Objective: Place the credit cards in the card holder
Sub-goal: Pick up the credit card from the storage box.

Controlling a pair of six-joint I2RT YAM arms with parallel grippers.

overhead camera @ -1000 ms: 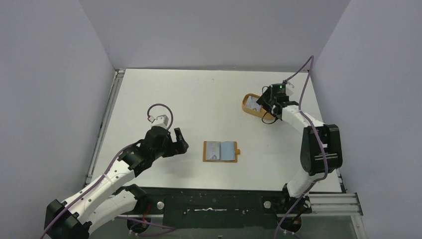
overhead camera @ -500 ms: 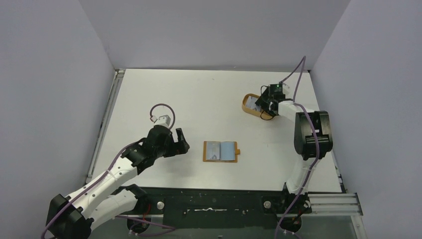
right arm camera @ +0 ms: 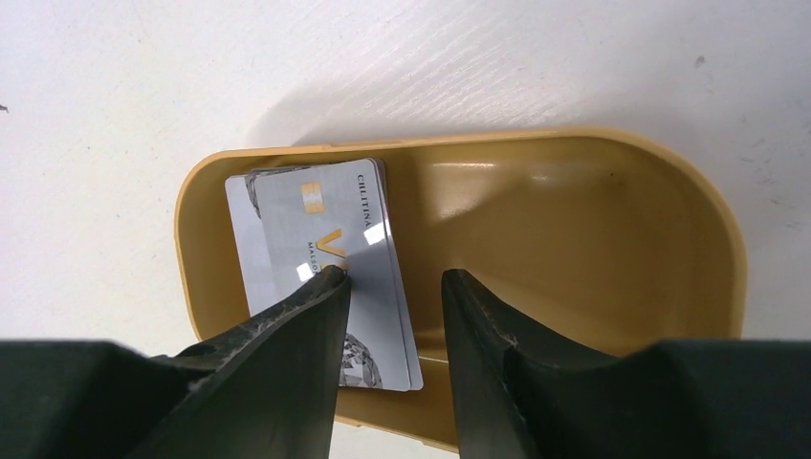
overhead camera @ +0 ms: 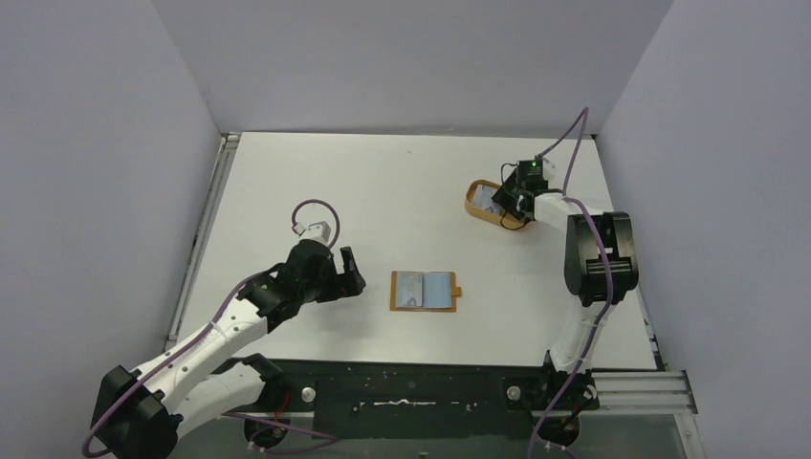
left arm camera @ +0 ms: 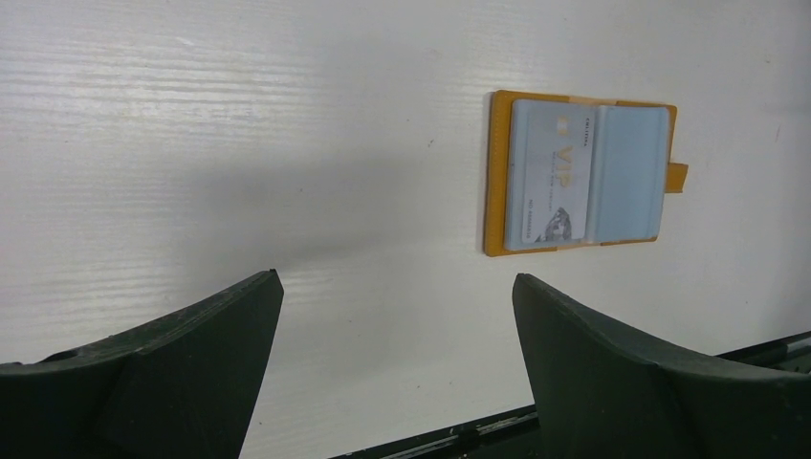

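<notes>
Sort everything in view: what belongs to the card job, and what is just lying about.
Job: credit cards stacked in the tray; one card already in the open card holder; right gripper over the stack; left gripper near the holder.
Just there: orange tray; table.

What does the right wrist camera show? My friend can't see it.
The right gripper reaches into a yellow-orange tray, its two dark fingers parted with nothing pinched. One fingertip is over a small stack of grey cards at the tray's left end; the other is over bare tray floor. The tray sits on a white table.
</notes>
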